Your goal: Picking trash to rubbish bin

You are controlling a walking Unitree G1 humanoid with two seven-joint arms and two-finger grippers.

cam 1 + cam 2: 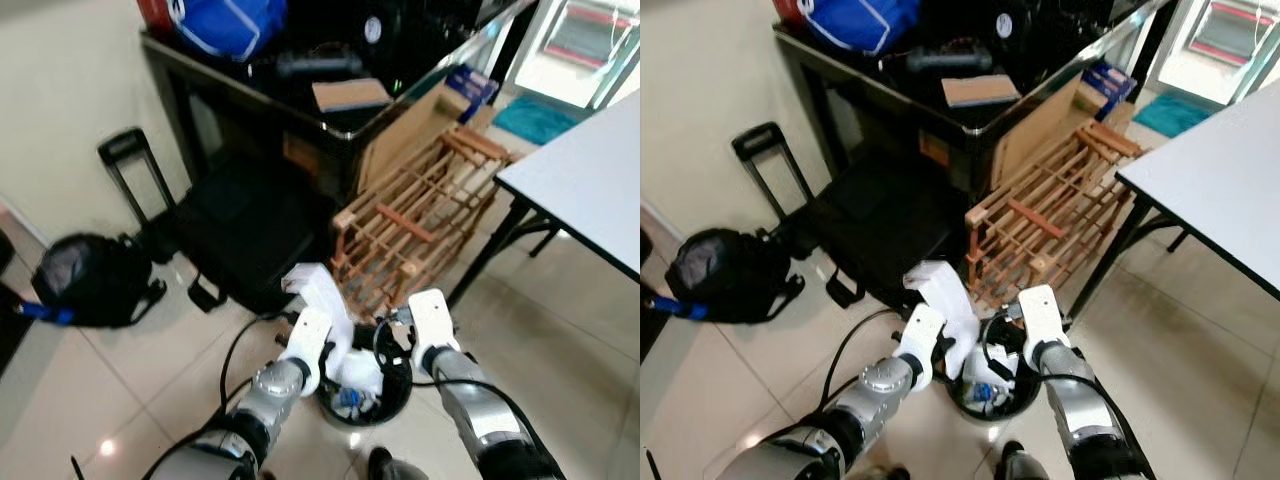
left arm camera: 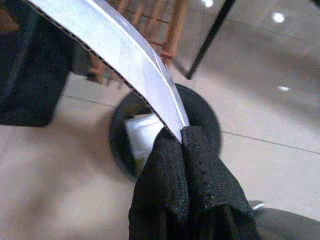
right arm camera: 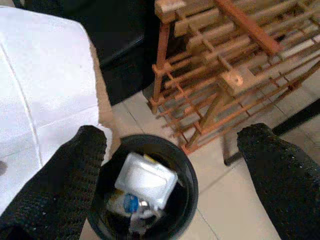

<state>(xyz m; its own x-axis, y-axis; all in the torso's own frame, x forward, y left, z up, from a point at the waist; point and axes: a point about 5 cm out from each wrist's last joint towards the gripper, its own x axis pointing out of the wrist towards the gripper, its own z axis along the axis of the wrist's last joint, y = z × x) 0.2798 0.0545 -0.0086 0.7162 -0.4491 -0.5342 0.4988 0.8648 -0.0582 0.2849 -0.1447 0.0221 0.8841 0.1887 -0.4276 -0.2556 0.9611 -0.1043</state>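
Observation:
A small round black rubbish bin point(image 1: 398, 395) stands on the tiled floor before me, with a white container point(image 3: 145, 179) and other scraps inside. My left gripper point(image 2: 181, 137) is shut on a white piece of corrugated cardboard point(image 1: 322, 296), held upright over the bin's left rim. The cardboard point(image 3: 45, 95) also shows large in the right wrist view, beside the bin point(image 3: 185, 170). My right gripper point(image 3: 170, 150) hangs open just above the bin's right side, with nothing between its fingers.
A wooden rack point(image 1: 420, 215) leans behind the bin. A black bag point(image 1: 240, 235) and a black backpack point(image 1: 85, 275) lie to the left, near a dark cluttered table point(image 1: 330, 120). A white table point(image 1: 590, 175) with black legs stands at right. A black cable point(image 1: 235, 350) runs along each of my arms.

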